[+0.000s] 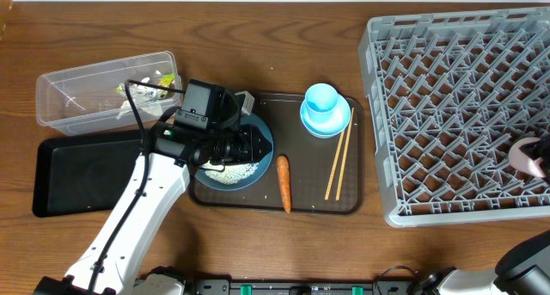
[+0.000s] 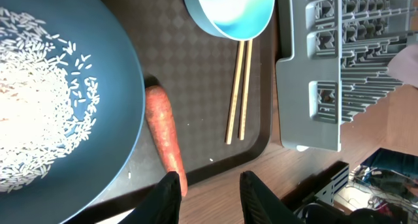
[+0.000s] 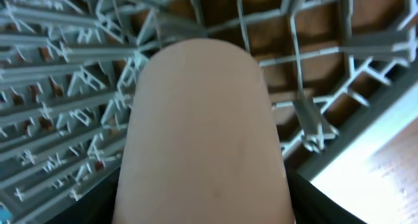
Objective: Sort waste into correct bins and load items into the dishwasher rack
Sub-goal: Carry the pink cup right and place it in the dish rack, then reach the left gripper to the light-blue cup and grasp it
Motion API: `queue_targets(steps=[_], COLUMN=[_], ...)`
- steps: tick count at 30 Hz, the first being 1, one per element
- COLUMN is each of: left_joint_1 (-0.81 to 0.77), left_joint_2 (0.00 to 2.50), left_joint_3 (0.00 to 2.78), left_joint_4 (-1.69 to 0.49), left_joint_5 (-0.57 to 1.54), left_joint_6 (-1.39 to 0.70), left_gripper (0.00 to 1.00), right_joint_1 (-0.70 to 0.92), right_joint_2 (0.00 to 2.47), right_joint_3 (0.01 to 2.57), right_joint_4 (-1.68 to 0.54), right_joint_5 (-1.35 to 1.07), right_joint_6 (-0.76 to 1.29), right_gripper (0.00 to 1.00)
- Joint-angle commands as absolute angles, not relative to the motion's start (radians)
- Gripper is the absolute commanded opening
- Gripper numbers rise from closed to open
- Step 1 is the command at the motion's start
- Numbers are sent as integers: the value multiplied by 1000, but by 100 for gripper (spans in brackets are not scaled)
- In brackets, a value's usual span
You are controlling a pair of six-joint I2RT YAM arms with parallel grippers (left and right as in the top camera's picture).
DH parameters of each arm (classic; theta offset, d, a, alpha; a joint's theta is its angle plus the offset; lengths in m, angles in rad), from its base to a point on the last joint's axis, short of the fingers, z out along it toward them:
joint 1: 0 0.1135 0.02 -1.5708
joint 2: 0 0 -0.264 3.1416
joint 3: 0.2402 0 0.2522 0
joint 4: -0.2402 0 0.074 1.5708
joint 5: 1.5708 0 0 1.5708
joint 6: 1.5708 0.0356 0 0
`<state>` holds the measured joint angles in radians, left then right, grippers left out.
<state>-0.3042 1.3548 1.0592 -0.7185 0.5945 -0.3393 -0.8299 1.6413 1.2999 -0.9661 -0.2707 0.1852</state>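
the small white-pink cup [image 3: 202, 132] is over the peg lattice of the dishwasher rack [image 1: 464, 114], near its right edge. the right claw [image 3: 204, 211] is opening at the cup's sides. the rack stands at the right of the wooden bench [image 1: 258, 46].

the dark-brown serving tray [image 1: 308, 170] at centre carries:
- the blue bowl [image 2: 127, 119], holding the rice [image 2: 32, 93]
- the carrot [image 2: 163, 132], just beside the bowl
- the light-blue cup and saucer [image 1: 325, 110]
- the chopsticks [image 1: 338, 164], side by side

the clear tub [image 1: 77, 97] at far left holds the wrapper scraps [image 1: 150, 84]. the black tray [image 1: 86, 170] lies in front of it.

the left claw [image 2: 212, 194] is above the bowl's rim, parted and holding nothing. the left arm [image 1: 137, 209] crosses the black tray's right end.
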Motion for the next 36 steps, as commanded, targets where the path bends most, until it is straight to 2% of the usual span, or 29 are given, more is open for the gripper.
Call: queue_targets(steps=[1, 4, 7, 15, 21, 25, 29, 32, 36], left_joint_1=[-305, -305, -305, -305, -305, -305, -308, -321, -355], left_joint_2=[1348, 1348, 1348, 1348, 1348, 1348, 1352, 1367, 1427], left_joint_3=[1077, 1077, 1077, 1077, 1077, 1077, 1077, 1077, 1080], left_joint_4=[-728, -729, -729, -734, -733, -714, -610, -514, -396], left_joint_5=[582, 582, 582, 582, 553, 504, 500, 496, 441], left_joint_6=[-324, -321, -321, -321, -309, -307, -307, -307, -308], left_gripper=[31, 31, 31, 31, 32, 34, 40, 47, 48], right_joint_1=[-838, -838, -838, -838, -799, -686, -509, -412, -329], right_joint_2=[1646, 1646, 1646, 1628, 1503, 1391, 1315, 1300, 1303], right_joint_3=[1314, 1314, 1314, 1315, 1315, 1315, 1314, 1314, 1314], right_joint_4=[-937, -925, -928, -962, -981, -1034, -1129, -1171, -1216], right_joint_5=[-278, -279, -291, -481, -654, -662, -658, -658, -610], right_joint_6=[206, 206, 206, 200, 110, 0, -141, -148, -148], right_gripper=[71, 86, 95, 97, 99, 99, 99, 99, 99])
